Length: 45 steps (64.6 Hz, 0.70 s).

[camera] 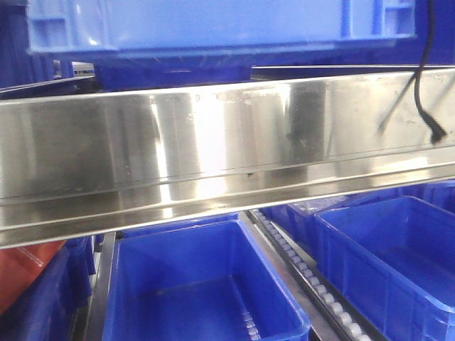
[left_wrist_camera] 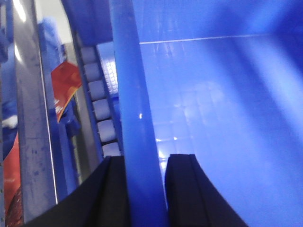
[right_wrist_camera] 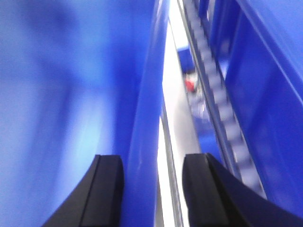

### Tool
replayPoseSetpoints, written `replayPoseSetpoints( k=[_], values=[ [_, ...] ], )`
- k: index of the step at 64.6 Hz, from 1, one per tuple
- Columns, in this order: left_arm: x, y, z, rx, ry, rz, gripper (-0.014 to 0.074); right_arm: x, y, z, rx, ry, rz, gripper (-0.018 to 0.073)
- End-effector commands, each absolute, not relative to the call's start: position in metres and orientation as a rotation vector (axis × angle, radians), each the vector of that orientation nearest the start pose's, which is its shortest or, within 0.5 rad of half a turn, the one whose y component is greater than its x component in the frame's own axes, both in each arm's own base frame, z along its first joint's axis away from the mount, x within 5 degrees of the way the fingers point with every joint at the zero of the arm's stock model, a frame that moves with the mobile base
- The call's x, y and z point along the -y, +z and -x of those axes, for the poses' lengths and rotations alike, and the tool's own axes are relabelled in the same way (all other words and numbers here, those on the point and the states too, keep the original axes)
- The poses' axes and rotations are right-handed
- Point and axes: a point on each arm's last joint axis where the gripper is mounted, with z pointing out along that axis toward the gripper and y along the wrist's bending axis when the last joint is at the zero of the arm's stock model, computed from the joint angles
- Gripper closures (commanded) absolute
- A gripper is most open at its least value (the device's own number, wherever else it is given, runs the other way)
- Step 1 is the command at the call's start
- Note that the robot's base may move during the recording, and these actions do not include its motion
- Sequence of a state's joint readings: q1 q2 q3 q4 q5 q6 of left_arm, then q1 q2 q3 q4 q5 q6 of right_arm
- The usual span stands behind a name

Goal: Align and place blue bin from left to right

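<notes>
The blue bin (camera: 202, 284) is at the top of the front view, above a steel beam; neither gripper shows there. In the left wrist view my left gripper (left_wrist_camera: 146, 189) is shut on the blue bin's left rim (left_wrist_camera: 135, 94), with both black fingers (left_wrist_camera: 111, 194) pressed against it and the bin's inside (left_wrist_camera: 213, 94) to the right. In the right wrist view my right gripper (right_wrist_camera: 154, 189) is open astride the bin's right rim (right_wrist_camera: 149, 94). That rim lies against the inner finger (right_wrist_camera: 106, 189), and a gap separates it from the outer one.
A wide steel beam (camera: 227, 142) crosses the front view. Roller tracks (camera: 306, 273) (left_wrist_camera: 99, 109) (right_wrist_camera: 218, 94) run along both sides of a blue bin below it. Another blue bin (camera: 398, 249) (right_wrist_camera: 270, 71) stands to the right. A red-orange bag (camera: 21, 273) (left_wrist_camera: 66, 85) lies left. A black cable (camera: 423, 85) hangs right.
</notes>
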State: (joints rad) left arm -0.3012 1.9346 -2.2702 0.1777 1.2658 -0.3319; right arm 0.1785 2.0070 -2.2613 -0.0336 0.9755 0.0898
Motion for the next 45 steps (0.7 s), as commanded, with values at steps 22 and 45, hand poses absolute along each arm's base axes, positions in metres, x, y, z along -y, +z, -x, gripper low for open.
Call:
replayPoseSetpoints(
  k=[22, 45],
  values=[
    [0.112, 0.442, -0.399, -2.32, -0.076, 0.018, 0.0045, -0.074, 0.428, -0.455, -2.073, 0.107, 0.07, 0.0074],
    [0.104, 0.479, -0.369, -2.233, -0.114, 0.022, -0.0005, -0.069, 0.467, -0.418, -2.051, 0.133, 0.061, 0.0104]
  ],
)
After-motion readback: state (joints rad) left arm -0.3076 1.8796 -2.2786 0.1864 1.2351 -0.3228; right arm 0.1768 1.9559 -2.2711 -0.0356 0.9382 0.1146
